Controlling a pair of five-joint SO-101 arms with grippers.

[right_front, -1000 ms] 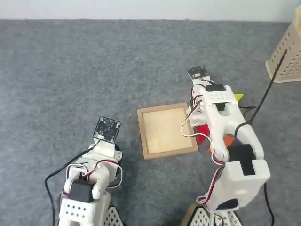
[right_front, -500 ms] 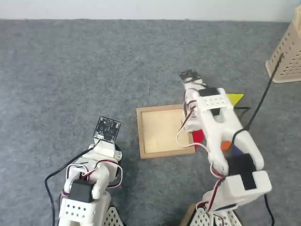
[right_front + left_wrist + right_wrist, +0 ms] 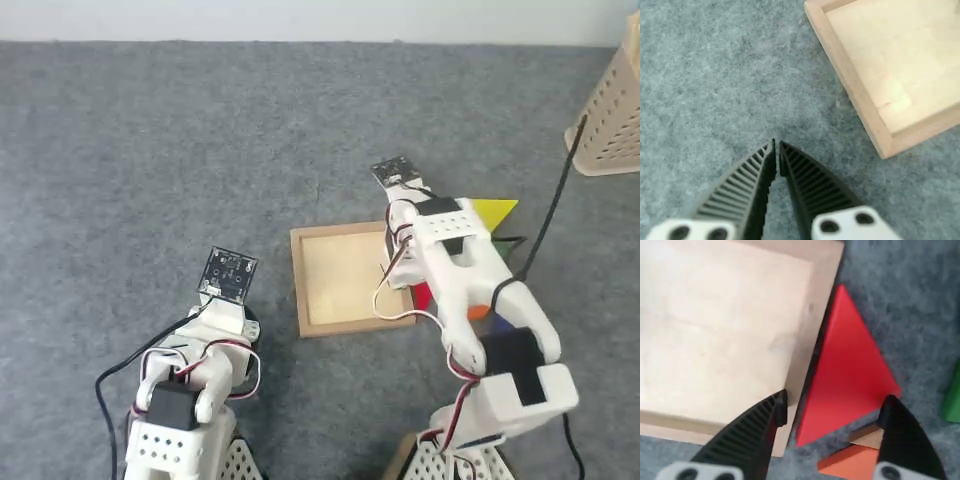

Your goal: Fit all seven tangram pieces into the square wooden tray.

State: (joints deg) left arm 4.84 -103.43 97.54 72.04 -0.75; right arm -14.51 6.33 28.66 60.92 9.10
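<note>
1. The tray (image 3: 297,280) sat in the middle of the grey mat (image 3: 150,150), between the two arms. No piece was in it yet.
2. The red triangle (image 3: 845,375) lay flat on the mat just outside the tray's right rim. Its long edge ran along that rim from near to far, and I couldn't tell whether the two touched.
3. The right pincer (image 3: 835,407) hung over the triangle with its jaws wide. One finger was above the tray's rim, and the other was just past the triangle's square corner on the right. The gap therefore crossed the triangle from its long edge to the opposite corner.
4. To my eye the rim-side finger had wood beneath it rather than mat. A straight drop would likely land it on the rim, so a small shift right seemed called for first.
5. An orange piece (image 3: 850,465) lay just near-right of the red one, and a green piece (image 3: 952,400) lay farther right. A yellow triangle (image 3: 497,210) lay far-right.
6. The left pincer (image 3: 776,145) was closed over bare mat, near-left of the tray and well apart from every piece. The right arm was plainly the nearer one.
</note>
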